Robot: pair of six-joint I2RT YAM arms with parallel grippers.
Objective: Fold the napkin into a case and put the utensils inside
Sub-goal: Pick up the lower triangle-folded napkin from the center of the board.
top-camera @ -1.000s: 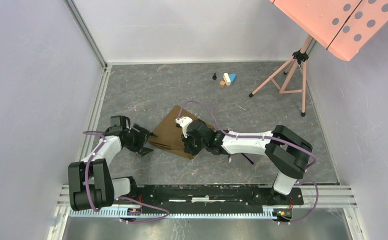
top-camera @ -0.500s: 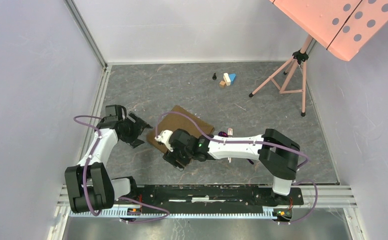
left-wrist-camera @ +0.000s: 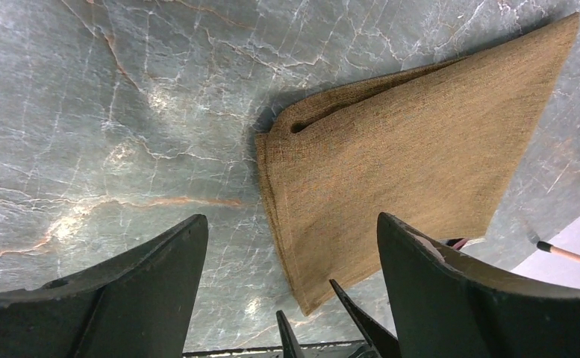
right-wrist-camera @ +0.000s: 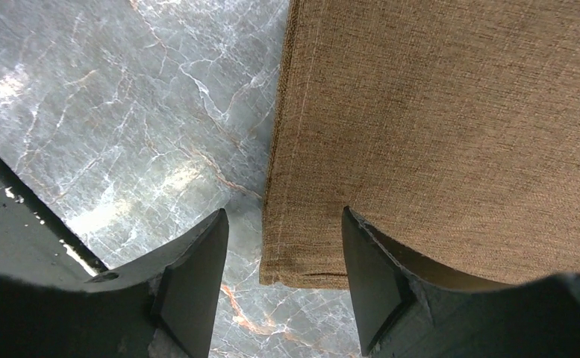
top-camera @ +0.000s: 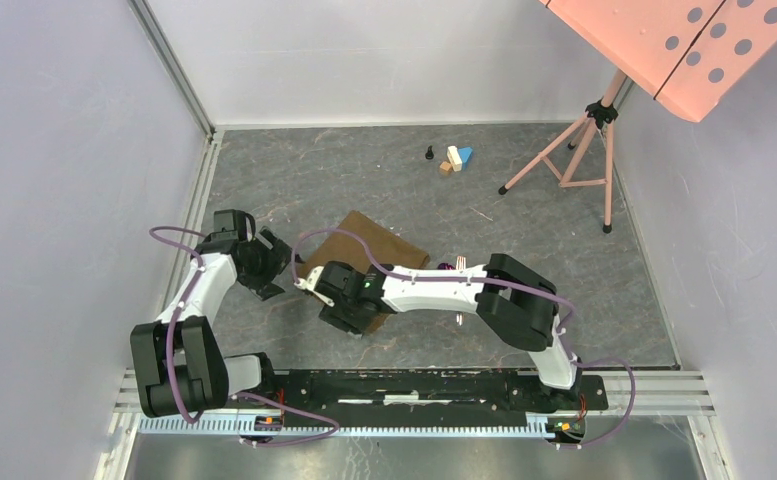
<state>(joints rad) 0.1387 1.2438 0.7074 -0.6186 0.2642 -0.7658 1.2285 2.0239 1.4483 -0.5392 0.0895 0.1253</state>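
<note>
The brown napkin lies flat on the table as a folded rectangle, its layers showing at one corner. My left gripper is open at the cloth's left end, and the folded edge runs between its fingers. My right gripper is open over the near-right corner, with the cloth lying loose beneath it. The utensils are mostly hidden under my right arm. Only a small purple and silver bit shows beside the forearm.
Small toy blocks sit at the back of the table. A pink tripod under a pink perforated board stands at the back right. Grey walls close in both sides, and a metal rail runs along the near edge.
My right gripper has opened and moved a little toward the near side, by the napkin's near-right corner. My left gripper has drawn back a little to the left and opened wider.
</note>
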